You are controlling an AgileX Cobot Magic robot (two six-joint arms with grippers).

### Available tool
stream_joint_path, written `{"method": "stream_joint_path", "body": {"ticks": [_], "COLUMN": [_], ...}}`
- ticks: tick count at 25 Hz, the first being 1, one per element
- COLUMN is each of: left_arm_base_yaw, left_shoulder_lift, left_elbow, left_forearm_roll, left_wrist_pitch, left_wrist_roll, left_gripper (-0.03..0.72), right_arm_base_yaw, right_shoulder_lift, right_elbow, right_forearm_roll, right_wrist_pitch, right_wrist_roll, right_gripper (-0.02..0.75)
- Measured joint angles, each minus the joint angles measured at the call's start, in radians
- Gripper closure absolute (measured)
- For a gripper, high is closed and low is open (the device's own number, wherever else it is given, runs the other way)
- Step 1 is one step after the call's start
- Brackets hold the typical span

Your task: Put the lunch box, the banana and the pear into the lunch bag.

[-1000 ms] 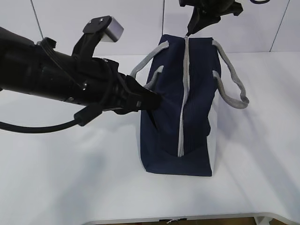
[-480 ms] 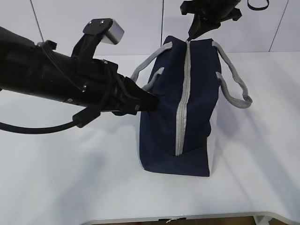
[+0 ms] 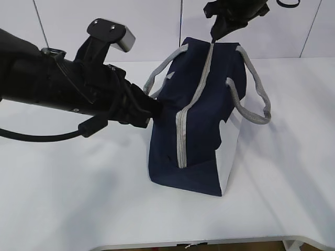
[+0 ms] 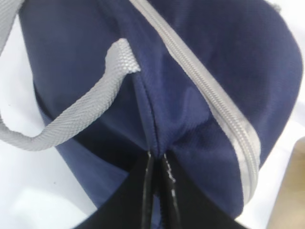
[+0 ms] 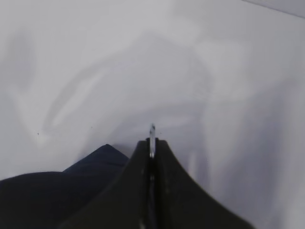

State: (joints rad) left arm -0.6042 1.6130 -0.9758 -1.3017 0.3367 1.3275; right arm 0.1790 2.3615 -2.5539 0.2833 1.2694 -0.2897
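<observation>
The navy-blue lunch bag (image 3: 201, 120) stands on the white table (image 3: 68, 183), tilted, its grey zipper (image 3: 194, 99) closed along the top and front. My left gripper (image 3: 156, 109) is shut on a fold of the bag's left side fabric (image 4: 157, 143). My right gripper (image 3: 213, 37) is shut on the zipper tape's end at the bag's far top end. The lunch box, the banana and the pear are out of view.
Grey webbing handles (image 3: 251, 102) (image 4: 71, 124) hang off both sides of the bag; one loops near my left fingers. A white wall (image 3: 131, 26) stands behind the table. The table's front edge (image 3: 209, 243) runs along the bottom.
The left gripper has pulled the bag's side leftward, so the bag's lower part has slid and tilted left. The right gripper still holds the zipper tape's end at the far top.
</observation>
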Motion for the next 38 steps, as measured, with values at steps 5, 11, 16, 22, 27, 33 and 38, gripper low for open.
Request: {"method": "stream_joint_path", "body": {"ticks": [5, 11, 16, 22, 27, 33, 38], "left_arm_base_yaw": [0.0, 0.0, 0.0, 0.0, 0.0, 0.0, 0.0], "left_shoulder_lift": [0.0, 0.0, 0.0, 0.0, 0.0, 0.0, 0.001], "left_elbow": [0.0, 0.0, 0.0, 0.0, 0.0, 0.001, 0.001], "left_forearm_roll": [0.006, 0.008, 0.011, 0.081, 0.133, 0.14, 0.14], "left_wrist_pitch": [-0.005, -0.016, -0.021, -0.1, -0.218, -0.358, -0.46], "left_wrist_roll": [0.0, 0.002, 0.002, 0.002, 0.002, 0.007, 0.01], "left_gripper": [0.703, 0.703, 0.703, 0.703, 0.703, 0.703, 0.703], "right_arm_base_yaw": [0.0, 0.0, 0.0, -0.002, -0.003, -0.004, -0.004], "right_shoulder_lift": [-0.008, -0.011, -0.059, -0.205, -0.316, -0.445, -0.561], "right_elbow": [0.0, 0.0, 0.041, 0.297, 0.507, 0.707, 0.851], "right_forearm_roll": [-0.013, -0.043, -0.043, -0.078, -0.093, -0.049, 0.031], "right_wrist_pitch": [0.0, 0.003, 0.003, -0.005, -0.025, -0.031, -0.031], "right_wrist_roll": [-0.08, -0.09, -0.09, -0.09, -0.091, -0.115, -0.14], "right_gripper": [0.72, 0.72, 0.72, 0.72, 0.72, 0.72, 0.72]}}
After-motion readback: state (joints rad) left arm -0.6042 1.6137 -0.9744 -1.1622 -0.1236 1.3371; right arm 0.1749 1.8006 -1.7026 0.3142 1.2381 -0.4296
